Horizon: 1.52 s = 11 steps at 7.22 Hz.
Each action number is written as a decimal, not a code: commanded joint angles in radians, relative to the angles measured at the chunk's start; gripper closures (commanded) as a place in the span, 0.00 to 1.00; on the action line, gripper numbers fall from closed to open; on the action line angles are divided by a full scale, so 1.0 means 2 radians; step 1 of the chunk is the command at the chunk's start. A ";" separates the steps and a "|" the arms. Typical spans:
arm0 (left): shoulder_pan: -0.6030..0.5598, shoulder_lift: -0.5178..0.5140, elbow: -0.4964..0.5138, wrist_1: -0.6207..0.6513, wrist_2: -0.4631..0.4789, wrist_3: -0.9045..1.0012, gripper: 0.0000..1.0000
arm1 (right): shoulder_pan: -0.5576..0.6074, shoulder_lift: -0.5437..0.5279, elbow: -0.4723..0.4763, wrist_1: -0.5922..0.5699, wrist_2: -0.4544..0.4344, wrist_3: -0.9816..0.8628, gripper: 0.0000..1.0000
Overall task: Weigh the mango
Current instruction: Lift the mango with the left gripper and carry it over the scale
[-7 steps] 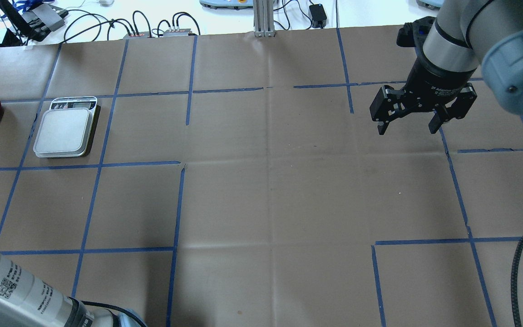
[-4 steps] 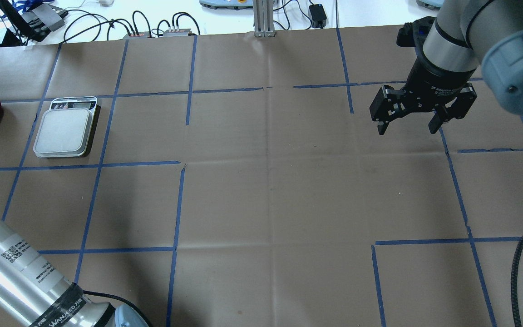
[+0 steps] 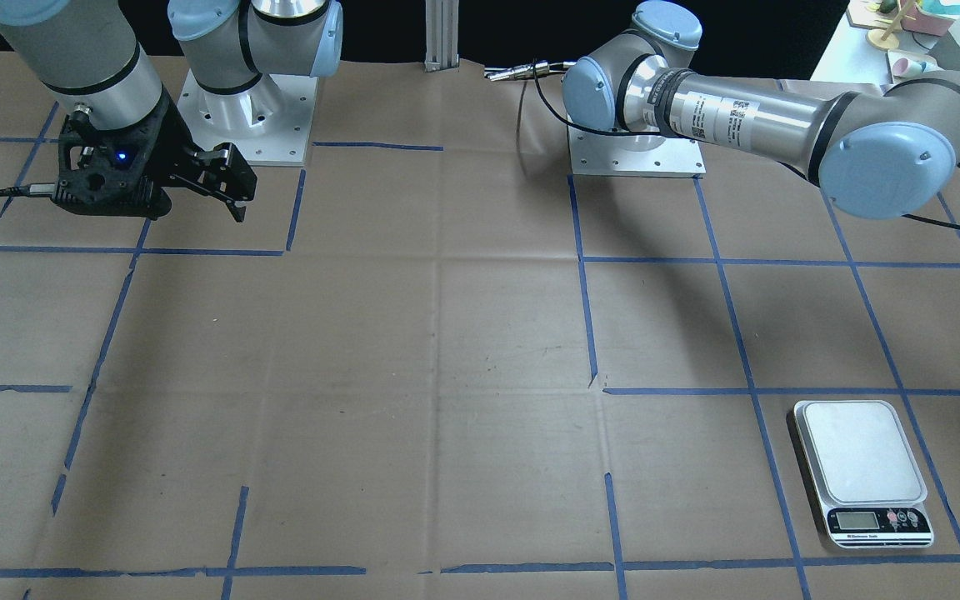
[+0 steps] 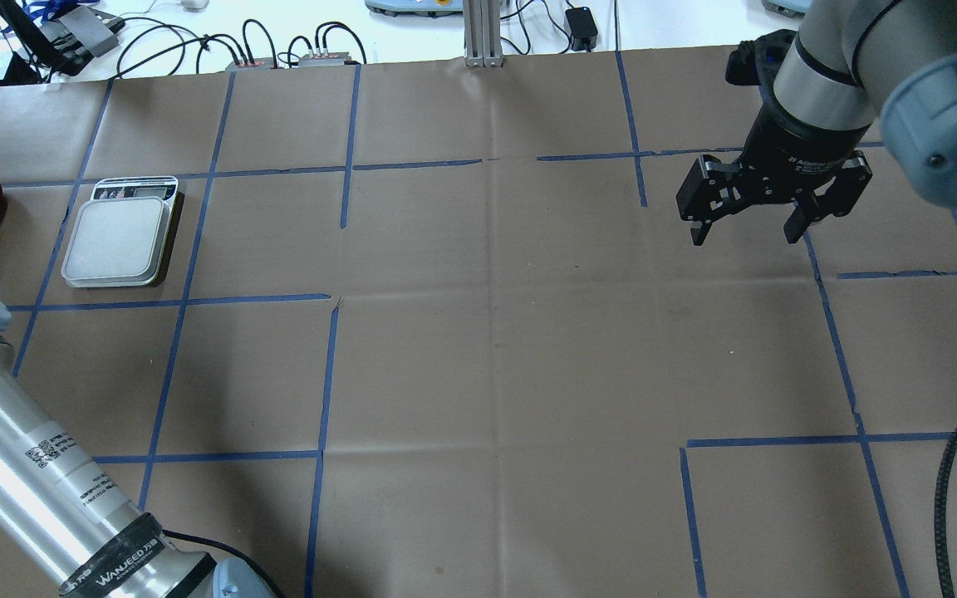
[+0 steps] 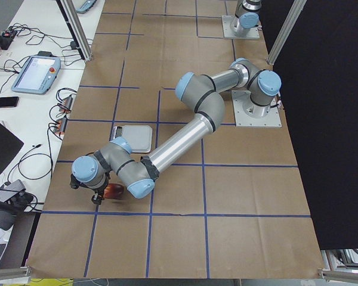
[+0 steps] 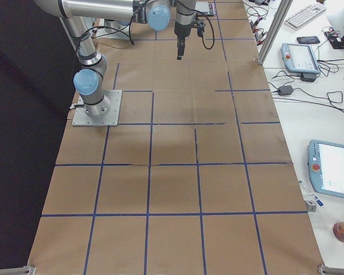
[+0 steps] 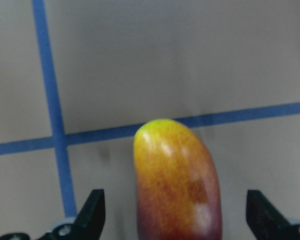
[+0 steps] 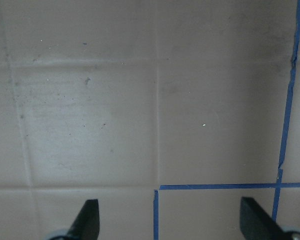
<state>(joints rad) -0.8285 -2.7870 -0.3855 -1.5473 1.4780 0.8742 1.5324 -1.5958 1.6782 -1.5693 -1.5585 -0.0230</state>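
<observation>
Straddling the mango [image 7: 176, 167], the left gripper [image 7: 174, 196] hangs with its two fingers spread wide, one on each side of the fruit and neither touching the skin. Grasp not yet made.

Mango position: on the brown paper just beside the scale [image 4: 117, 241], apart from it, on the side toward the robot's left table end. It lies on its side. In the wrist view the yellow-orange tip points away from the camera toward a blue tape line [image 7: 250, 114], and the red body runs back under the wrist.

Judgement on the approach: the fingers are lined up across the narrow width of the fruit, not its length. That suits a smooth, elongated thing, since a short span gives the pads a firmer seat and less chance of it squirting out.

Scale: platform bare, display end on the side away from the robot. The short hop from mango to platform is presumably why the left arm [image 5: 180, 138] takes this job; it stretches out past the scale to reach the fruit.

Right gripper [image 4: 744, 237]: fingers apart, nothing between them, held above the paper well away from the scale nearer the middle of the table. Its wrist view shows only paper and tape. Judged parked clear of the work.

Next move as I read it: lower a little, close on the mango, lift, set it centred on the platform.
</observation>
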 commanded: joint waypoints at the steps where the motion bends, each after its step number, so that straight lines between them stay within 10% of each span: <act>1: -0.003 -0.012 0.000 0.001 0.005 -0.005 0.03 | 0.000 0.000 0.000 0.000 0.000 0.000 0.00; 4: -0.001 -0.009 0.004 0.001 0.007 -0.005 0.47 | 0.000 0.000 0.000 0.000 0.000 0.000 0.00; 11: -0.085 0.080 -0.008 -0.114 0.009 -0.157 0.59 | 0.000 0.000 0.000 0.000 0.000 0.000 0.00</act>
<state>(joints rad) -0.9248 -2.6479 -0.4001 -1.7379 1.4927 0.6725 1.5324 -1.5953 1.6782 -1.5693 -1.5585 -0.0230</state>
